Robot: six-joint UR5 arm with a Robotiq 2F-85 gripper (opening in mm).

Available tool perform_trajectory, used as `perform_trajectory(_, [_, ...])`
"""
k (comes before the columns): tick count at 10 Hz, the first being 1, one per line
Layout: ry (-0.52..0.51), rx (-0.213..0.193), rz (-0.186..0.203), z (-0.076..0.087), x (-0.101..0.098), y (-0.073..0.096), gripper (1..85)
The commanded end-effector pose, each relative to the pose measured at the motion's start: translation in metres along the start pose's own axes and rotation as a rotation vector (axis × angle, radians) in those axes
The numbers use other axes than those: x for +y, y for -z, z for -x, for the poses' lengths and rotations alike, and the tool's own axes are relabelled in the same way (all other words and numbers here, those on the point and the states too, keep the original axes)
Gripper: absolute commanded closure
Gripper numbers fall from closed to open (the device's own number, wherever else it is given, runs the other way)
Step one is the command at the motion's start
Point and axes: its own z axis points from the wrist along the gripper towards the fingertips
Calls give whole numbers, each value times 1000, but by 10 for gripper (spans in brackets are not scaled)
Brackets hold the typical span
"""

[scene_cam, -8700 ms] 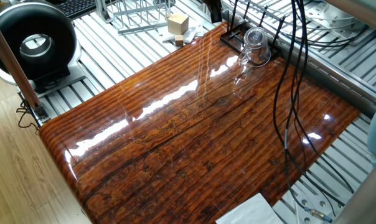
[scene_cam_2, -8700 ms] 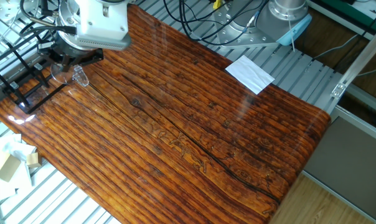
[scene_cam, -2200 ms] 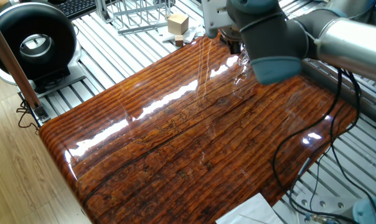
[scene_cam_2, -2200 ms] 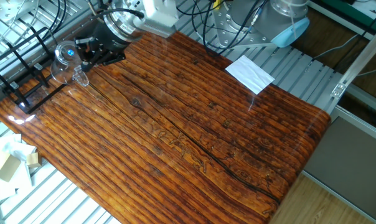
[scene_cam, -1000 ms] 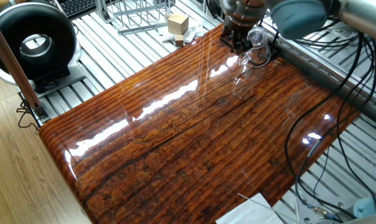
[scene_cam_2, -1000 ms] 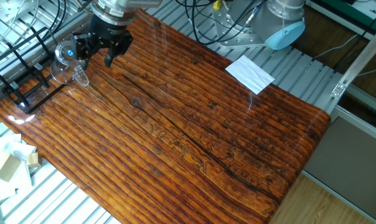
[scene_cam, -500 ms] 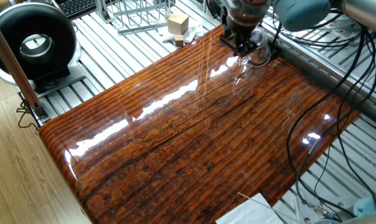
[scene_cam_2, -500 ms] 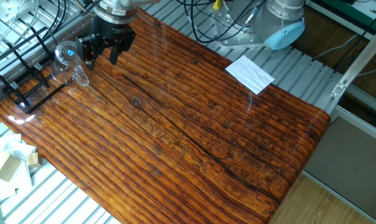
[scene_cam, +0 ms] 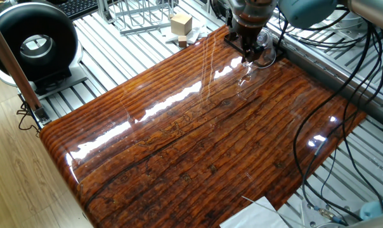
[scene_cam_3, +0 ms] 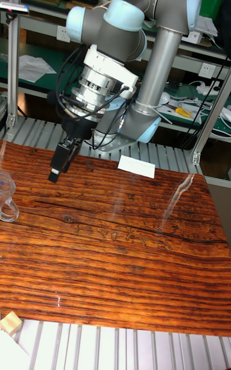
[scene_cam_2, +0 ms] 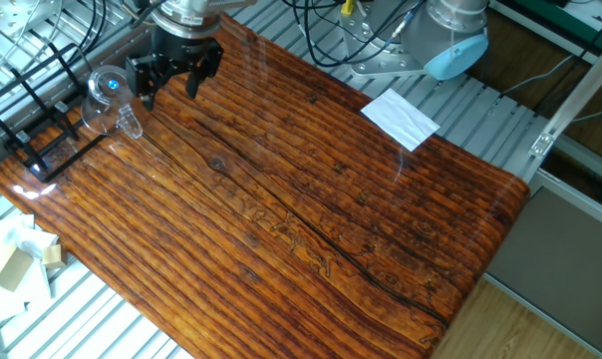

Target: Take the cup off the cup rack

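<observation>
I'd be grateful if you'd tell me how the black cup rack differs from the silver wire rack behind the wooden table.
The cup rack is black thin wire; the silver wire rack is bright metal and looks larger. The cup rack stands at the corner of the wooden table with the cup on it; the silver wire rack sits off the wood on the slatted metal surface, holding nothing visible. Both are open wire frames.

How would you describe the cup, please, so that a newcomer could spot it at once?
Find the wooden table and go to the corner beneath the end effector. On the black rack there stands the cup, the only clear glass thing, with a loop handle.
</observation>
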Motion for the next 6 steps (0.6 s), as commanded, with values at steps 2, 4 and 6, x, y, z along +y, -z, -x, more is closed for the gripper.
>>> perform_trajectory(2, [-55, 4, 13, -2, 3, 1, 173])
perform_trajectory(4, [-68, 2, 11, -1, 2, 1, 173])
perform_trajectory(6, [-72, -1, 21, -1, 5, 1, 170])
